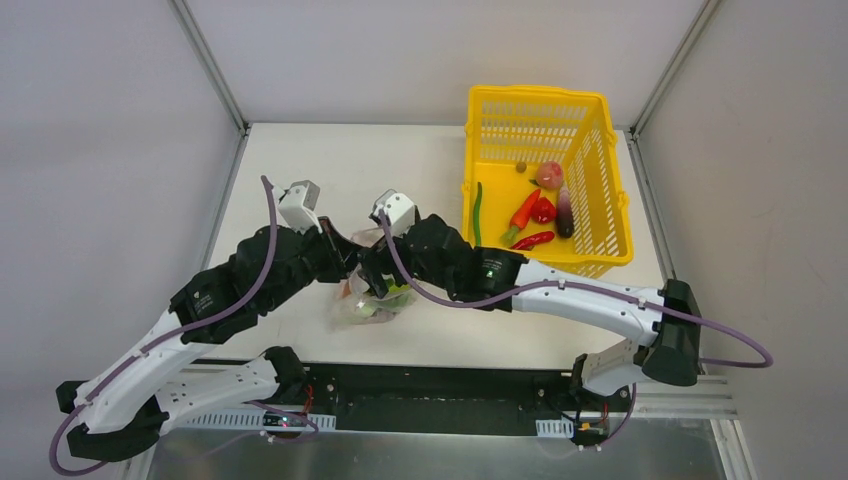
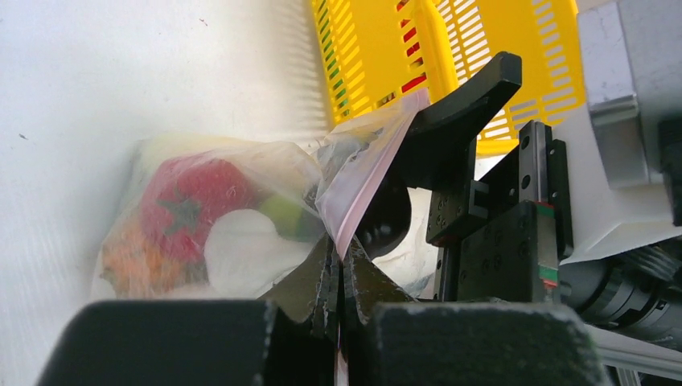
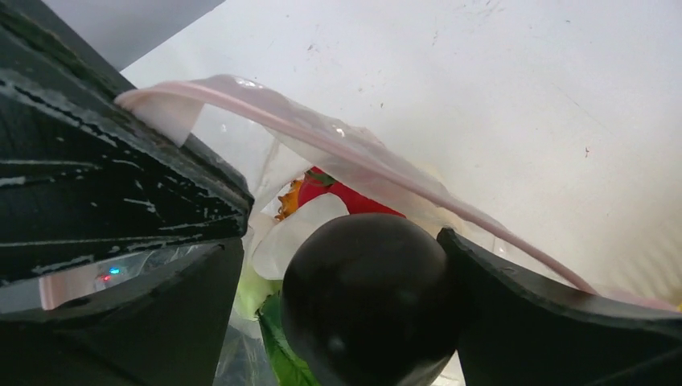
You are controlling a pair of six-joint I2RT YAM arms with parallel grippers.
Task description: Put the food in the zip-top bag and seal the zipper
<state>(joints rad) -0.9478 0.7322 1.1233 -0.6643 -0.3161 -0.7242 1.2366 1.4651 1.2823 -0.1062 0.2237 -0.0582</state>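
you're in the filling step, not the sealing one. your left claw (image 2: 338, 277) is clamped shut on the narrow pink zipper strip (image 2: 362, 189) of the clear, crinkly plastic zip-top bag (image 2: 269, 161), holding one lip up so the mouth gapes. the bag itself rests on the white bench (image 1: 300, 170) between the two arms, near the yellow slotted plastic basket (image 1: 540, 95). inside it you can see a red toy tomato (image 2: 189, 201), a white toy radish (image 2: 241, 249) and something orange (image 2: 129, 261) pressed against the film

your right claw (image 3: 346, 241) sits at the mouth, under the arch of the pink strip, with a glossy dark round toy piece (image 3: 370, 305) between its fingers. the jaws stand wide and a gap shows on one side of the piece, so i judge it loose rather than gripped, resting on the food below. whether it is fully past the lip you can't tell from here

next, lift the right claw straight out without snagging the far lip, since the film drapes close over one finger. the basket holds more food: red chillies (image 1: 530, 232), a dark aubergine (image 1: 565, 212), a peach-coloured fruit (image 1: 548, 175) and a long green bean (image 1: 478, 215). those want fetching one by one while the left claw holds the mouth open; only then run the strip shut
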